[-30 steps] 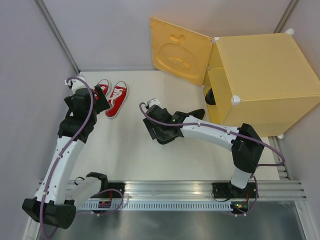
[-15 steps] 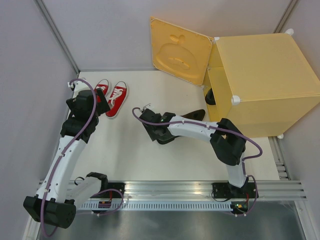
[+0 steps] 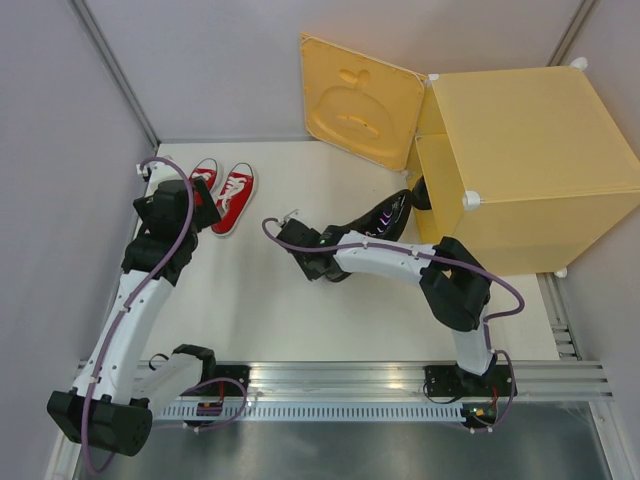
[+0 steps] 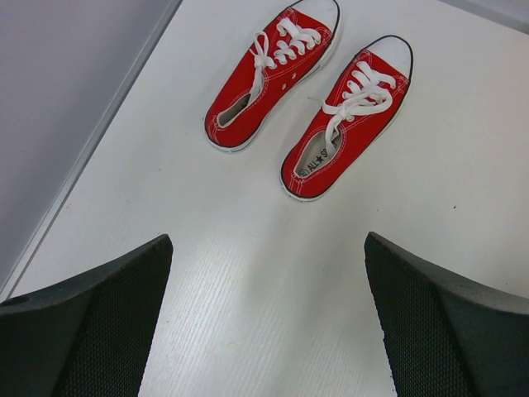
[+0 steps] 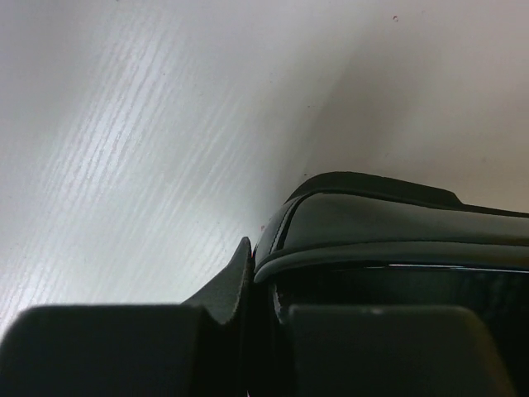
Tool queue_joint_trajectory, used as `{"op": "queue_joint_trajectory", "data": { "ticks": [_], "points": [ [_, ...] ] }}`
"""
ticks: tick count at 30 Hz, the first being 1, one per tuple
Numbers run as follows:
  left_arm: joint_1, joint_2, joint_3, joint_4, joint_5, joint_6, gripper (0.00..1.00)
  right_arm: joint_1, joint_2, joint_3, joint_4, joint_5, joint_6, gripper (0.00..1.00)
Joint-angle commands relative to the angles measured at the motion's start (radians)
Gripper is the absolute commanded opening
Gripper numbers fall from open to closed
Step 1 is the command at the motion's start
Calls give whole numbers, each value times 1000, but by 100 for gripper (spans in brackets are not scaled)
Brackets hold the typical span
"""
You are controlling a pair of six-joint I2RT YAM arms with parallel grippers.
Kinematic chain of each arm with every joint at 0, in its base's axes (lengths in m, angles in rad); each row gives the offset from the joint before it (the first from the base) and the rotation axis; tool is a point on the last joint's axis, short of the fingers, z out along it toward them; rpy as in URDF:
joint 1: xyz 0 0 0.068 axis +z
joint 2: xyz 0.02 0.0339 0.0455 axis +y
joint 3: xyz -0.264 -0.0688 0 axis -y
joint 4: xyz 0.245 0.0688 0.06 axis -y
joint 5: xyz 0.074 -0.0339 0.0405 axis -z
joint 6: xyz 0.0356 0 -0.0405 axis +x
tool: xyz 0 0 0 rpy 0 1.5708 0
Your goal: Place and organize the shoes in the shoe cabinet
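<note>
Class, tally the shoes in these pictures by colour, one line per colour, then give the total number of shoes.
Red sneakers: 2
Black dress shoes: 2 (one held in the right gripper, one partly visible in the mouth of the shoe cabinet)
Total: 4
</note>
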Motion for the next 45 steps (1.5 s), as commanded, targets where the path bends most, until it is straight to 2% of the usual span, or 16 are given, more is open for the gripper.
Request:
{"op": "queue_joint_trajectory", "data": {
  "ticks": [1,14,28,31,36,45],
  "points": [
    [3,5,-4,38,-3,22,100,-29,-78,35,-7,70,-53,4],
    [1,15,-6,38,-9,25,100,-240,-204,-80,135,-191,-104,1],
    [3,27,-6,38,-10,27,100,-242,-236,-118,252,-499,-63,3],
    [3,31,-6,38,-9,27,100,-242,-234,-137,273,-496,-61,3],
    [3,36,-7,38,-9,27,100,-253,-228,-166,270,-406,-69,2],
    [3,41,-7,38,1,25,100,-389,-239,-249,322,-429,-72,1]
  ]
}}
